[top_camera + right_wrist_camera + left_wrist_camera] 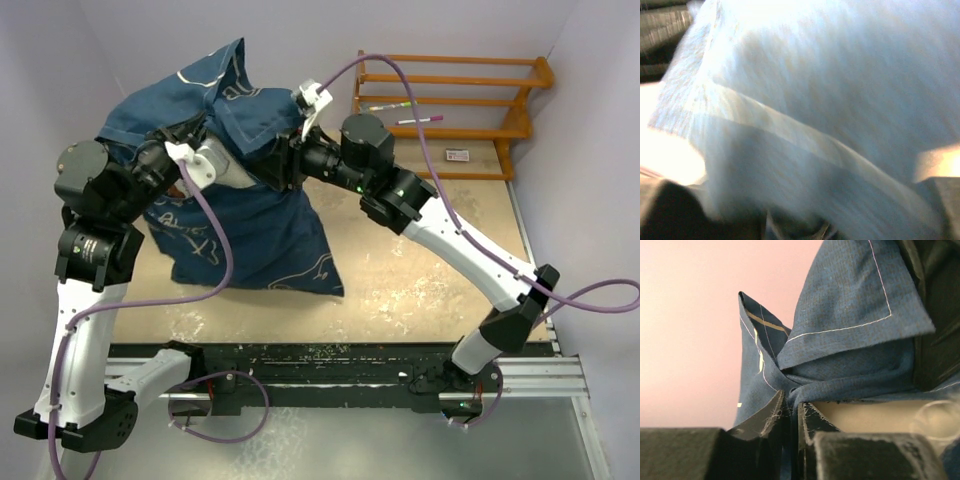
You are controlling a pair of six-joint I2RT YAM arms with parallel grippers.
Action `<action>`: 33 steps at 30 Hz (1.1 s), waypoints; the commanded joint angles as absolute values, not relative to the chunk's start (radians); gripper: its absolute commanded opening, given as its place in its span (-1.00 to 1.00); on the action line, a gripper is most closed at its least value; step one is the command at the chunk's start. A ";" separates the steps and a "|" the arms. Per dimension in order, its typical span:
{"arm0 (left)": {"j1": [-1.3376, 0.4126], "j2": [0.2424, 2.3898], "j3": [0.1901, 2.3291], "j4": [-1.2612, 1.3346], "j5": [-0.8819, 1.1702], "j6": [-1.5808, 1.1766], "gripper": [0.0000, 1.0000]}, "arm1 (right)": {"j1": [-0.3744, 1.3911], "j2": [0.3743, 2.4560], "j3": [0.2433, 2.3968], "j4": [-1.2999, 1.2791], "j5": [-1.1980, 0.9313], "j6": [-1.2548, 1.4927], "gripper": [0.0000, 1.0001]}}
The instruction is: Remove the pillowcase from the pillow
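The navy pillowcase (pixel 250 215) with white line drawings hangs in a bunched heap, lifted off the tan table (pixel 430 270) at the back left. The pillow is almost fully hidden inside it. A pale patch (pixel 225 165) shows between the grippers, and a cream surface (pixel 865 415) lies under the fabric edge. My left gripper (pixel 195 152) is shut on a fold of the pillowcase (pixel 850 315), pinched between its fingertips (pixel 774 412). My right gripper (pixel 283 165) is pressed into the fabric from the right. Its view is filled with blurred, overexposed cloth with a hem (pixel 805 140) running down into the jaws.
An orange wooden rack (pixel 450 90) stands at the back right with two pens on it. A small card (pixel 458 155) lies behind its front rail. Purple cables (pixel 215 250) loop off both arms. Walls close in on the left and right.
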State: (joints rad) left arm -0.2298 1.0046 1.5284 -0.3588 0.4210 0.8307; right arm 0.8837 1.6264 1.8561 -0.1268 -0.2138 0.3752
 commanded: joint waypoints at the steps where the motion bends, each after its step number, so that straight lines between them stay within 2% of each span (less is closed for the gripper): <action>1: -0.224 1.018 1.674 -0.328 0.399 0.711 -0.82 | 0.894 1.491 1.661 0.185 -0.357 0.329 0.45; 3: -0.224 1.025 1.698 -0.371 0.394 0.700 -0.86 | 0.894 1.414 1.509 0.371 -0.339 0.340 0.79; 5: -0.224 1.020 1.694 -0.401 0.399 0.700 -0.89 | 0.894 1.334 1.374 0.516 -0.301 0.354 0.88; 8: -0.224 1.014 1.680 -0.421 0.391 0.709 -0.93 | 0.894 1.289 1.255 0.624 -0.281 0.376 0.90; 13: -0.224 1.029 1.706 -0.452 0.374 0.716 -1.00 | 0.914 1.284 1.172 0.632 -0.258 0.390 0.99; 18: -0.224 1.035 1.744 -0.471 0.394 0.709 -1.00 | 0.992 1.357 1.208 0.626 -0.214 0.363 0.99; 22: -0.224 1.040 1.769 -0.498 0.385 0.710 -1.00 | 1.080 1.436 1.267 0.624 -0.064 0.283 0.96; 26: -0.224 1.040 1.786 -0.525 0.390 0.706 -1.00 | 1.120 1.511 1.327 0.674 0.125 0.217 0.63; 30: -0.224 1.065 1.861 -0.578 0.388 0.695 -1.00 | 1.123 1.566 1.434 0.675 0.161 0.105 0.03; 33: -0.224 1.083 1.910 -0.601 0.389 0.684 -1.00 | 1.123 1.612 1.582 0.557 0.077 0.002 -0.58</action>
